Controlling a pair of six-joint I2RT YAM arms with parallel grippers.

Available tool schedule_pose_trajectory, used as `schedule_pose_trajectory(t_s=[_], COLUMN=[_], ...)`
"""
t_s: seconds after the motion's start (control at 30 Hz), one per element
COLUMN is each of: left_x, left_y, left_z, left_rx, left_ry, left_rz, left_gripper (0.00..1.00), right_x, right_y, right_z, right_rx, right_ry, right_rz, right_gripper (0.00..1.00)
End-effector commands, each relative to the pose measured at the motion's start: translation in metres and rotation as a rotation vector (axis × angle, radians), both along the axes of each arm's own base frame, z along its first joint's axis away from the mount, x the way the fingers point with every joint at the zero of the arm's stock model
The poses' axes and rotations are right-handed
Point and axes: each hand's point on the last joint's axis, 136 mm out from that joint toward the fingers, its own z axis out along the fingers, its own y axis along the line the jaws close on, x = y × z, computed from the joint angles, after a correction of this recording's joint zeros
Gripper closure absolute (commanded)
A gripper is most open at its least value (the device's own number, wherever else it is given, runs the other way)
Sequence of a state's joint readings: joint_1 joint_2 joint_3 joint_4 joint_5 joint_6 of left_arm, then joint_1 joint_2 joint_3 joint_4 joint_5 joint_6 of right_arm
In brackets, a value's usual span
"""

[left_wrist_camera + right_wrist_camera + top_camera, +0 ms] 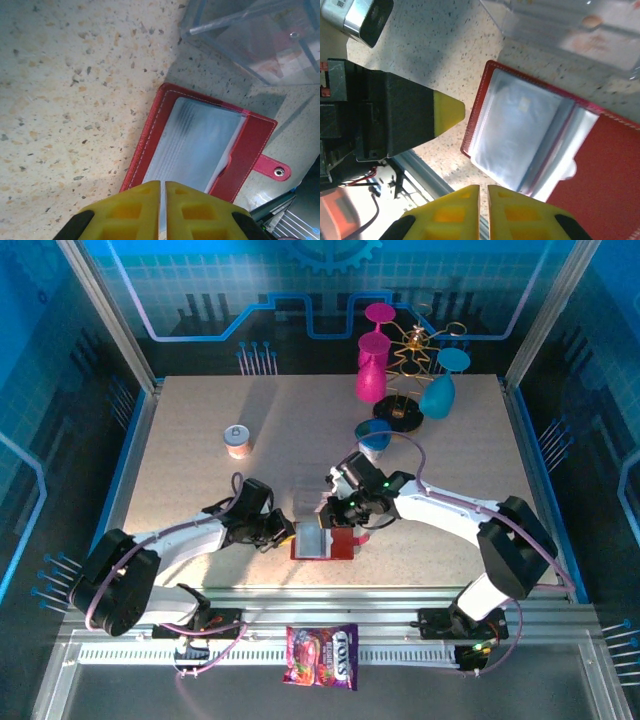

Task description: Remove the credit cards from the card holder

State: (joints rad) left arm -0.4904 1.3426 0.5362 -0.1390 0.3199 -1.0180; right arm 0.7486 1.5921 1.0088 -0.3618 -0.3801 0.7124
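The card holder [325, 543] lies open on the table near the front edge, dark red with greyish clear pockets [520, 132]. A pale credit card [192, 145] shows through the top pocket; other cards are hidden. In the left wrist view my left gripper [163, 184] is shut just above the holder's near edge. From the right wrist view its yellow tip [451, 112] stands a little off the holder's left edge. My right gripper [483, 188] is slightly open, nothing between its fingers, over the holder's corner [335, 517]. The left gripper [287, 534] sits at the holder's left side.
A transparent acrylic tray [305, 492] stands just behind the holder [260, 45]. Farther back are a small jar [237, 441], a blue glass [373, 436] and a wire rack with pink and blue glasses [405, 370]. A candy bag [322, 655] lies on the front rail.
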Motion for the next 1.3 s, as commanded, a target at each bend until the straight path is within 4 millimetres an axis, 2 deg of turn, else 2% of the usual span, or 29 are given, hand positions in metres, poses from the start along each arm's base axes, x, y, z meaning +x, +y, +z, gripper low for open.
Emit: schedule_pose_trajectory(t_s=[0.0, 0.17, 0.37, 0.8, 1.27], left_x=[0.001, -0.001, -0.003, -0.01, -0.013], left_y=[-0.007, -0.007, -0.006, -0.001, 0.004], left_z=[0.003, -0.005, -0.009, -0.018, -0.019], left_rx=[-0.011, -0.003, 0.007, 0.028, 0.041], left_ry=[-0.004, 0.019, 0.031, 0.061, 0.063], left_rz=[-0.031, -0.037, -0.041, -0.033, -0.023], left_gripper=[0.88, 0.89, 0.9, 0.9, 0.91], right_x=[0.001, 0.001, -0.001, -0.018, -0.023], right_y=[0.015, 0.019, 0.023, 0.032, 0.02], right_z=[-0.003, -0.016, -0.03, -0.054, -0.068], right_rx=[0.074, 0.07, 0.051, 0.016, -0.081], right_ry=[0.082, 0.122, 0.161, 0.237, 0.244], right_rz=[-0.03, -0.033, -0.034, 0.009, 0.002], right_gripper=[0.86, 0.86, 0.81, 0.74, 0.65])
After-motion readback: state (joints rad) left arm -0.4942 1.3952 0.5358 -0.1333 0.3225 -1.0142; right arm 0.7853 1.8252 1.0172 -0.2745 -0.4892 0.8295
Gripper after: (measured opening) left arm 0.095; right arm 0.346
